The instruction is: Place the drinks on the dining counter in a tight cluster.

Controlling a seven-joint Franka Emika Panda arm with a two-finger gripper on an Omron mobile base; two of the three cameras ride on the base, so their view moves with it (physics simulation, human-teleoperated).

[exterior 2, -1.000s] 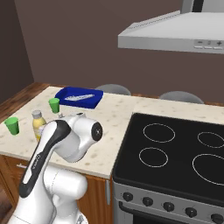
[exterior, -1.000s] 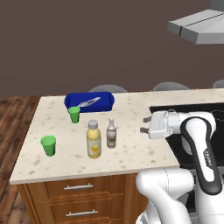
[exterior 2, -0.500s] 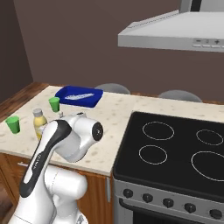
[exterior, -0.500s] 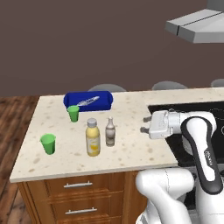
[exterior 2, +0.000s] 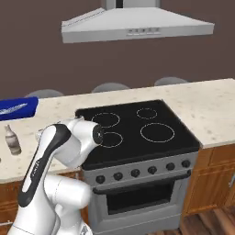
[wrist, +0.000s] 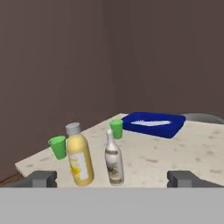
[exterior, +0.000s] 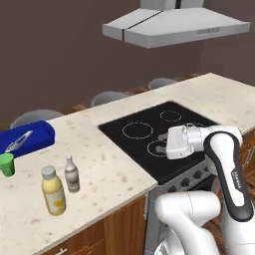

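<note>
The pincer (wrist: 112,178) stands wide open and holds nothing, its two dark fingertips (wrist: 40,178) spread at either side of the hand view and aimed level along the beige speckled stone worktop (exterior: 107,172), which suggests a side-on approach suited to upright bottles. Straight ahead of it, a little to its left, the yellow juice bottle with a white cap (wrist: 79,155) and the slim brownish narrow-necked bottle (wrist: 113,159) stand upright just beside each other, apart but already a near pair. Some cutlery appears to lie in the blue rectangular tray (wrist: 153,123) farther beyond them. Two small green cups (wrist: 57,146) stand behind the bottles, one by the tray, one toward the worktop's edge. Below the pincer, a black glass cooktop (exterior: 157,134) is set into the worktop. Above it hangs a grey extractor hood (exterior: 174,27) against a dark brown wall (exterior 2: 41,59).
</note>
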